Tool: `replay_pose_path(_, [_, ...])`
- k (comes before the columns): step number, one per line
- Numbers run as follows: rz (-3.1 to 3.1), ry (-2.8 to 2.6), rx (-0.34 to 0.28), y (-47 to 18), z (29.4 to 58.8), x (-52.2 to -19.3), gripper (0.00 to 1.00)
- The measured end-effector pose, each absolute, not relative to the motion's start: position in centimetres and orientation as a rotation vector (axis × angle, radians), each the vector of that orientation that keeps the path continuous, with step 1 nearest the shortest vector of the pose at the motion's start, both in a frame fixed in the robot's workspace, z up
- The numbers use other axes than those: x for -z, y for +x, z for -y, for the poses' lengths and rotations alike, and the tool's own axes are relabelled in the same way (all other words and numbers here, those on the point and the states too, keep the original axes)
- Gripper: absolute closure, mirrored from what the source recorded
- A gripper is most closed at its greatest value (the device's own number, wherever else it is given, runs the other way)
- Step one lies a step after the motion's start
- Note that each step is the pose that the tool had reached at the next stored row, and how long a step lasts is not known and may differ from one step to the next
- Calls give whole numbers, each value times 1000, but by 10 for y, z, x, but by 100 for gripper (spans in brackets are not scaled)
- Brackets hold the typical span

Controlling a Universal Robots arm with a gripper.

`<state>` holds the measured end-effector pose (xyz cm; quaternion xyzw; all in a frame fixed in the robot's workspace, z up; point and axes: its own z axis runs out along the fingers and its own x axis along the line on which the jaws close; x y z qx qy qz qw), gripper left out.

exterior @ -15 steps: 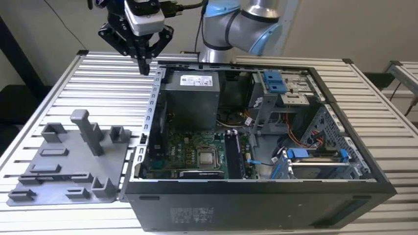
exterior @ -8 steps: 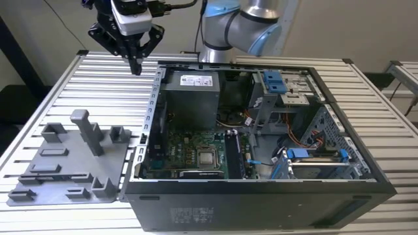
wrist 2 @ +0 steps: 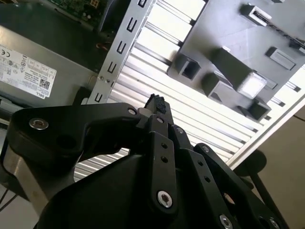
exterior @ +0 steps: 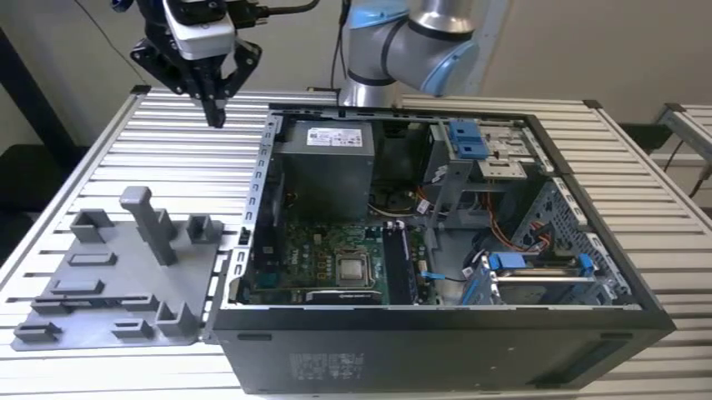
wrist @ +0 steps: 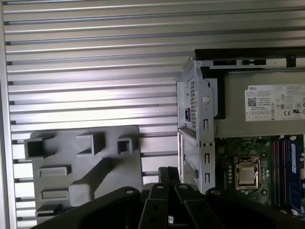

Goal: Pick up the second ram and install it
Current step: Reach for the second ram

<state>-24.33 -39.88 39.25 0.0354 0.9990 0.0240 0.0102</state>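
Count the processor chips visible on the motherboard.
1. The processor chip sits in its socket near the middle of the motherboard, inside the open case. The power supply may hide part of the board.

Black claw [exterior: 216, 115] on a silver arm [exterior: 439, 12] with pale blue joint caps, silver table [exterior: 100, 150] striped in parallel slats, matte grey tray [exterior: 112, 283] at eight o'clock in the exterior view, black computer case [exterior: 445, 358], green motherboard [exterior: 317, 250], bright blue brackets [exterior: 473, 142] at one o'clock, grey power supply [exterior: 323, 171] with white label
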Motion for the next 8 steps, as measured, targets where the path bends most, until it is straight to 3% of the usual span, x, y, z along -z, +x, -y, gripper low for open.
replay_pose_path(8, [-3118,110,-75,-259,399,-392,89])
